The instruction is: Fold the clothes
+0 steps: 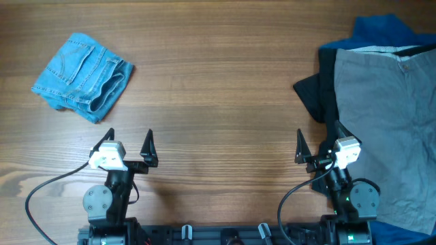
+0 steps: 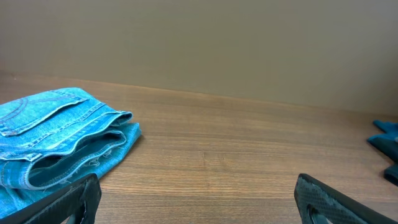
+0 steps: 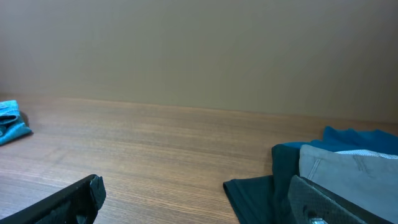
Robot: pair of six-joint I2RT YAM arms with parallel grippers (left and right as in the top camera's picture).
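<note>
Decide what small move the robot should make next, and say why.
Probably reach the right hand forward to the grey garment, which lies unfolded on other clothes beside it, and drag it to the middle of the table. The jeans already lie folded at far left. Both that hand and the left hand are open and hold nothing.

Overhead: you look straight down on the brown wood-grain table (image 1: 225,102), full width, with the robot's side at the bottom of the frame.
Left wrist: low, close to the surface, facing across toward the plain beige wall (image 2: 199,43). The folded light-blue denim garment (image 2: 56,137) is close at left.
Right wrist: same low forward aim. The grey cloth atop dark blue clothes (image 3: 348,165) is near at right.
You get the denim in all three views.
</note>
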